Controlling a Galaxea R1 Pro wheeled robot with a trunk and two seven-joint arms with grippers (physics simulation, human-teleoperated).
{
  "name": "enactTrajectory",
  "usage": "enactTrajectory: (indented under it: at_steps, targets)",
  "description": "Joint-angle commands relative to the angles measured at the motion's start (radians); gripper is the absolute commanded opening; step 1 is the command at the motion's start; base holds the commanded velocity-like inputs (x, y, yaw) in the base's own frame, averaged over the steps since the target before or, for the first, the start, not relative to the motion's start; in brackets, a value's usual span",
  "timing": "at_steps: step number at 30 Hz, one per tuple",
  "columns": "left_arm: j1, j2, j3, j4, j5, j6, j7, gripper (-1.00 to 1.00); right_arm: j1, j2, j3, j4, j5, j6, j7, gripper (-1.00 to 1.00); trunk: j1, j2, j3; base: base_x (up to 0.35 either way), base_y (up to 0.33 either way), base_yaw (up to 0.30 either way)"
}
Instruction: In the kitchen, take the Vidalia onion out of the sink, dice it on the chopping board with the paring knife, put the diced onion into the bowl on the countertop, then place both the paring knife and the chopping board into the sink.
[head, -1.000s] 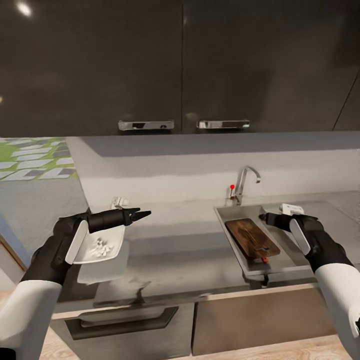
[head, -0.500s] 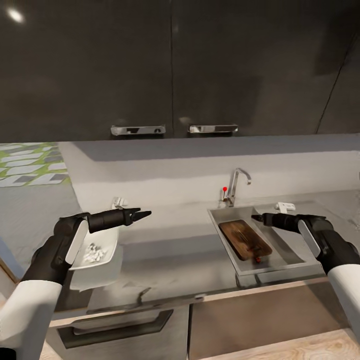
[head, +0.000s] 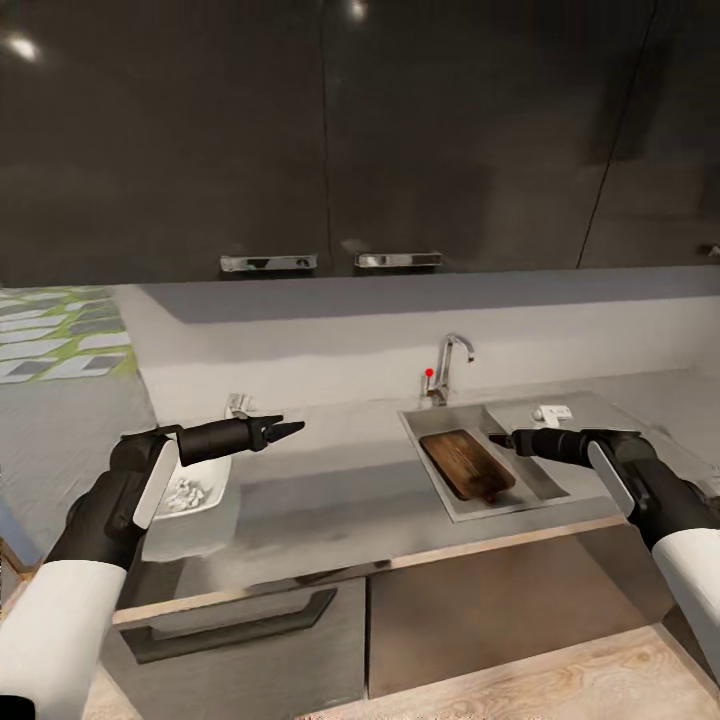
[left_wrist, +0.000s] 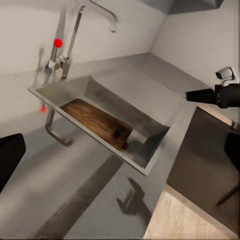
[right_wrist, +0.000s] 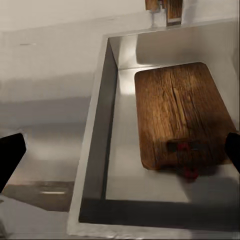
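The chopping board lies flat inside the sink, below and just ahead of the right gripper, whose dark fingers reach over the basin; they are spread wide open and hold nothing. In the right wrist view the chopping board sits beyond the two finger edges, filling the far half of the basin, and a small red tip of the paring knife peeps from under the end with the oblong slot. The same red speck shows at the board's near end in the left wrist view.

The left gripper hangs over the countertop, well apart from the sink, fingers spread open and empty. Behind and below those fingers, partly hidden by the forearm, sits the bowl, holding a small heap of white diced onion.

The board is dark brown wood with a streaky grain and rounded corners. The sink is a rectangular basin of dull grey steel with sloping walls and a flat drainboard on the side of the right gripper; a small white object rests at the drainboard's back. A chrome faucet with a red-tipped lever rises behind the basin. The countertop is glossy light grey, the upper cabinets above it near black with chrome handles.
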Motion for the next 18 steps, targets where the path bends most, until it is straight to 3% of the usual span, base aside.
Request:
enactTrajectory:
  at_steps: [1, 18]
  targets:
    - [-0.001, 0.0, 0.0, 0.0, 0.004, 0.006, -0.001, 1.0, -0.001, -0.001, 0.003, -0.001, -0.003, 0.005, 0.0, 1.0, 0.0, -0.002, -0.002, -0.327, 0.0, -0.022]
    - [-0.001, 0.0, 0.0, 0.0, 0.004, 0.006, -0.001, 1.0, -0.001, -0.001, 0.005, -0.001, 0.002, 0.006, 0.0, 1.0, 0.0, -0.002, -0.001, -0.324, 0.0, -0.003]
